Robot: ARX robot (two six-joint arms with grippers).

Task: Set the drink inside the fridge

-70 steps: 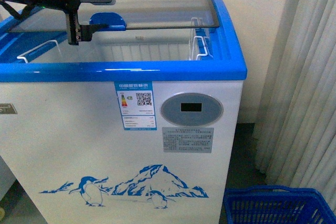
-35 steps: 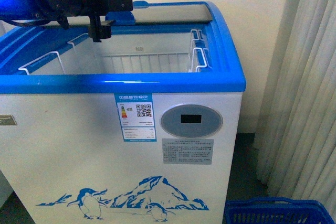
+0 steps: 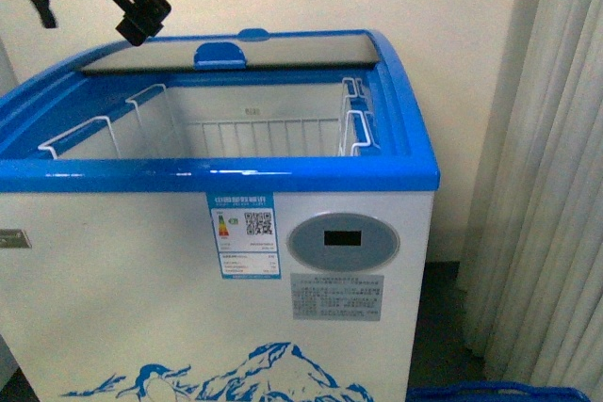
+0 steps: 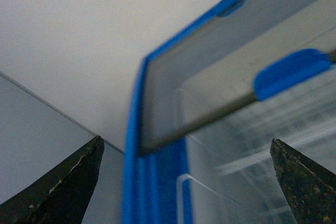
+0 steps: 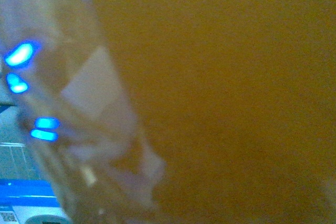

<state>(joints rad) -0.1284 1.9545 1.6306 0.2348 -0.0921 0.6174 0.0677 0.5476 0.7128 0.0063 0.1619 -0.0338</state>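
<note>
The fridge (image 3: pixel 113 270) fills the front view, its blue rim (image 3: pixel 217 176) running across the front and down the right side to a rounded corner. The curved glass lid (image 3: pixel 292 48) lies over the rear part only, its blue handle (image 3: pixel 220 54) at the lid's front edge, so most of the top stands uncovered. Inside, white wire baskets (image 3: pixel 141 105) hang along the walls, one hooked at the right wall just below the rim, and the floor between them is free. To the right of the cabinet a pale curtain (image 3: pixel 546 185) hangs close beside it, and the edge of a blue basket (image 3: pixel 490 391) shows low on the floor there. The left gripper (image 3: pixel 141 14) hangs high at the left, above and in front of the rear left corner of the rim, apart from lid and rim alike. In the left wrist view its dark fingertips (image 4: pixel 73 177) stand spread wide with nothing between them, and past them show the rim's corner, the lid's edge and the handle. The right wrist view is filled by a blurred amber-brown mass (image 5: pixel 226 103) right against the lens, with blue lights at one side and a corner of the fridge beyond. I cannot tell whether that mass is the drink, nor how the right gripper's jaws stand.
</note>
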